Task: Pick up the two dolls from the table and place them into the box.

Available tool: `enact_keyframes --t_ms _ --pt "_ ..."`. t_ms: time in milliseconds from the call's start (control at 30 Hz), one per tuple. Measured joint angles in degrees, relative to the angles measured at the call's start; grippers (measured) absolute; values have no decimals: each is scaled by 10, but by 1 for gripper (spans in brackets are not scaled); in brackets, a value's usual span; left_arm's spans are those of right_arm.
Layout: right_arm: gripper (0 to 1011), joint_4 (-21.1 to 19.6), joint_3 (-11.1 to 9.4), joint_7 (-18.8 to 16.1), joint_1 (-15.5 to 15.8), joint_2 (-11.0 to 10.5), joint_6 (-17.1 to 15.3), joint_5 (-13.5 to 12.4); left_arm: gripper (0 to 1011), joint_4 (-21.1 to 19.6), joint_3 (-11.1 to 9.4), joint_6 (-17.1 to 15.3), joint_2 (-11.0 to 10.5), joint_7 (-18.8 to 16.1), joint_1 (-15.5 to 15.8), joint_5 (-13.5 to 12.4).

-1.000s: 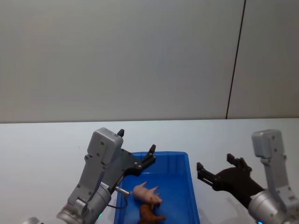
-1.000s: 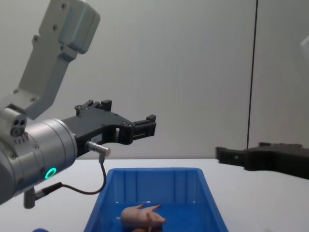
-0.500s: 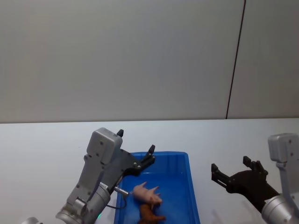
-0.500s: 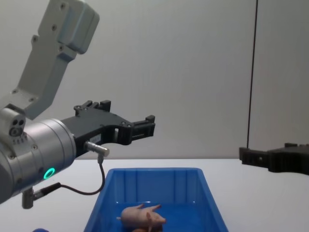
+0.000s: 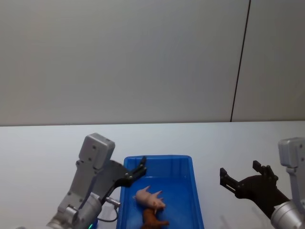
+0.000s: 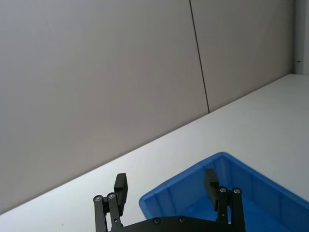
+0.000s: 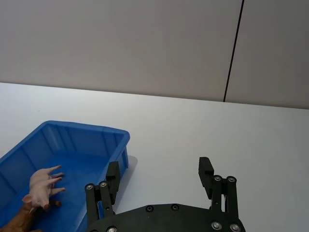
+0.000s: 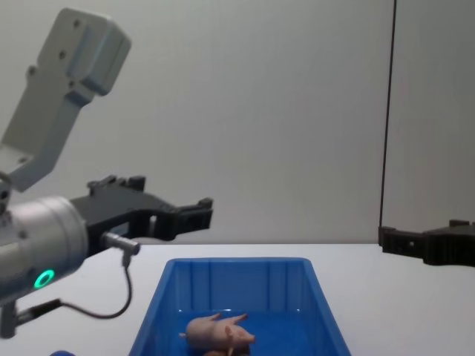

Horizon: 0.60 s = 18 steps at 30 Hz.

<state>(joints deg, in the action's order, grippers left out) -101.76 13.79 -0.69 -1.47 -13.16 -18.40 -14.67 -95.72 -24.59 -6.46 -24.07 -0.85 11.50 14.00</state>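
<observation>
Gripper, left [image 6: 165, 181]: fingers spread wide, nothing held; we see it raised over the left rim of the box [image 5: 157, 157].
Gripper, right [image 7: 159, 167]: spread & empty too, above the table [image 5: 47, 143], to the box's right & apart from it.
Pink doll [image 5: 150, 196]: in the box, on its floor, below & right of the left fingertips; pig-like, on its side, legs sticking out.
Brown doll [image 5: 151, 219]: in the box too, touching the pink doll's near side; reddish-brown, partly cut off.
Box: bright blue, thick rim, ribbed walls.
</observation>
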Motion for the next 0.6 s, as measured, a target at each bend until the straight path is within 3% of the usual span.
enact_keyframes --t_ms 600 --pt "1001 -3 -1 4 3 -2 0 -1 1001 -26 24 -46 -42 -65 -57 73"
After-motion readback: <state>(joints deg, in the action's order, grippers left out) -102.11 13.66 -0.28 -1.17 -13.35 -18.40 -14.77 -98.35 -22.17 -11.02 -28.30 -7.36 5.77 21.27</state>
